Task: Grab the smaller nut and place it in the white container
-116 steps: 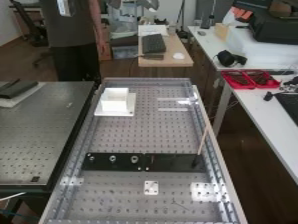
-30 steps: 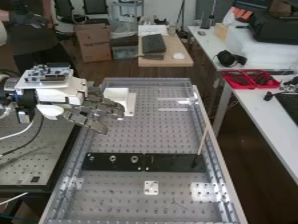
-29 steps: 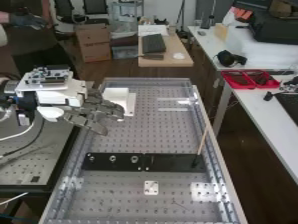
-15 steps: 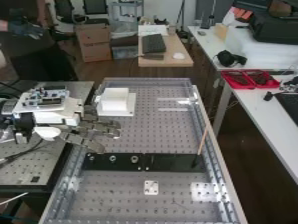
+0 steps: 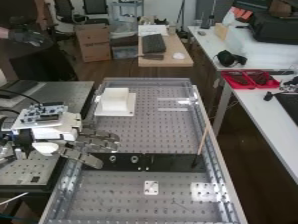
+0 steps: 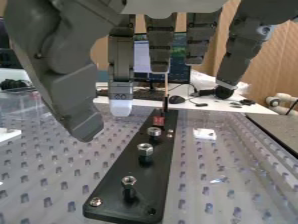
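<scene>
The hand (image 5: 93,142) is over the left end of the flat black bar (image 5: 169,162), its fingers straight and holding nothing. In the wrist view the hand (image 6: 121,65) hangs above the bar (image 6: 123,187) with fingers and thumb extended. The smaller nut (image 6: 128,181) stands nearest on the bar, apart from the fingers; behind it are the larger nut (image 6: 145,148) and the bearing (image 6: 154,131). From above, the larger nut (image 5: 113,159) and the bearing (image 5: 134,159) stand right of the fingertips. The white container (image 5: 115,100) sits on the bench beyond the hand.
A thin wooden stick (image 5: 203,140) rises from the bar's right part. A small white plate (image 5: 151,187) lies on the bench nearer than the bar. Rails edge the perforated bench (image 5: 143,130). A dark metal table (image 5: 20,172) adjoins it on the left.
The arm came in from the left, and the hand then moved from beside the white container toward the near end, down over the bar's left end, where it now covers the smaller nut's place.
</scene>
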